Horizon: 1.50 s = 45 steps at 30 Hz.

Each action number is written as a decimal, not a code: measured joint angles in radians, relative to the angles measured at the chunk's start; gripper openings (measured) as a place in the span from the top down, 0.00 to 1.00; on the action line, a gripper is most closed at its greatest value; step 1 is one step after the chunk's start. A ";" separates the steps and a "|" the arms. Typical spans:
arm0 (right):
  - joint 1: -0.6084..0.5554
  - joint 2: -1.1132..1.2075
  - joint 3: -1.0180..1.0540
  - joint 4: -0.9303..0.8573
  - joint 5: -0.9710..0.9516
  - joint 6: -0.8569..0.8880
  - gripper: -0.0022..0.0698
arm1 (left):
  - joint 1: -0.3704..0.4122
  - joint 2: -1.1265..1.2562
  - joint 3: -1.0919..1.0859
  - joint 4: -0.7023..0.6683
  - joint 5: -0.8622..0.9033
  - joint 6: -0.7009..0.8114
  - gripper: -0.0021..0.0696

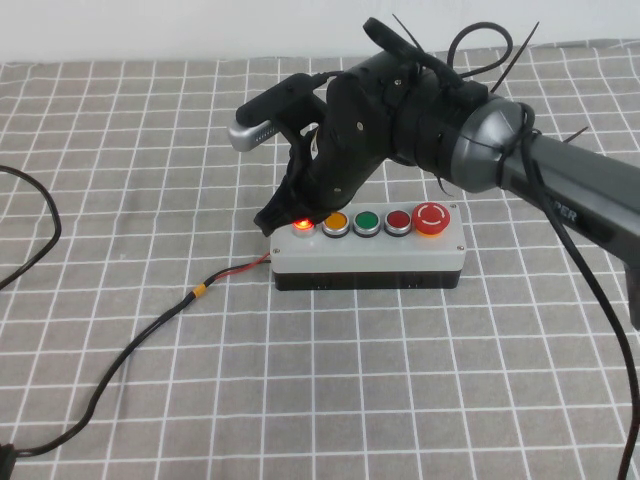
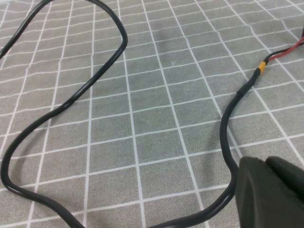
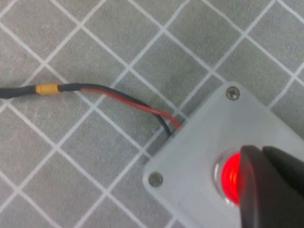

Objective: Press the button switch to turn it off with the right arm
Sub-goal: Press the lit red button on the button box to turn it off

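Five push buttons sit in a row on a grey plastic switch box (image 1: 370,255) with a black base, mid-worktop (image 1: 150,150) in the high view. The worktop is covered in grey cloth with a white grid. The right arm (image 1: 560,180) reaches in from the right and bends down over the box's left end. The right gripper (image 1: 283,217) is closed to a single dark tip, holds nothing and touches the leftmost button switch (image 1: 301,226), which glows red. The arm hides the box's rear edge and part of that button. A black cable (image 1: 130,350) with a yellow sleeve (image 1: 199,292) trails off toward the near left corner.

Seen from the left wrist, the left gripper (image 2: 266,166) is a matte black mass cut off at the frame corner. It is above the cloth beside the cable's loops, its two halves meeting at a thin seam with nothing between them. Red wire (image 2: 287,50) shows past the sleeve.

From the right wrist, the closed gripper covers one side of the round, lit button. Two screws (image 3: 232,92) mark the box's smooth lid, and red and black wires enter its side. The box's far part is out of frame.
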<state>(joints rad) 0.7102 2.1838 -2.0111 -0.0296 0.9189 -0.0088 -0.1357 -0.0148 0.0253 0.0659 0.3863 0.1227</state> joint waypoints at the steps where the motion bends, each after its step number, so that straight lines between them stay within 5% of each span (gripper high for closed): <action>1: 0.000 0.005 -0.002 0.002 0.000 0.000 0.99 | 0.000 0.000 0.000 0.000 0.000 0.000 0.98; 16: 0.002 -0.030 -0.002 -0.062 0.031 0.071 0.99 | 0.000 0.000 0.000 0.000 0.000 0.000 0.98; 33: 0.002 -0.561 0.026 -0.233 0.179 0.077 0.99 | 0.000 0.000 0.000 0.000 0.000 0.000 0.98; 38: 0.002 -0.746 0.250 -0.234 0.139 0.090 0.99 | 0.000 0.000 0.000 0.002 0.000 0.000 0.98; 45: 0.002 -1.141 0.839 -0.198 -0.040 0.216 0.99 | 0.000 0.000 0.000 0.002 0.000 0.000 0.98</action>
<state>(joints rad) 0.7118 1.0430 -1.1724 -0.2272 0.8790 0.2073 -0.1357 -0.0148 0.0253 0.0674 0.3863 0.1227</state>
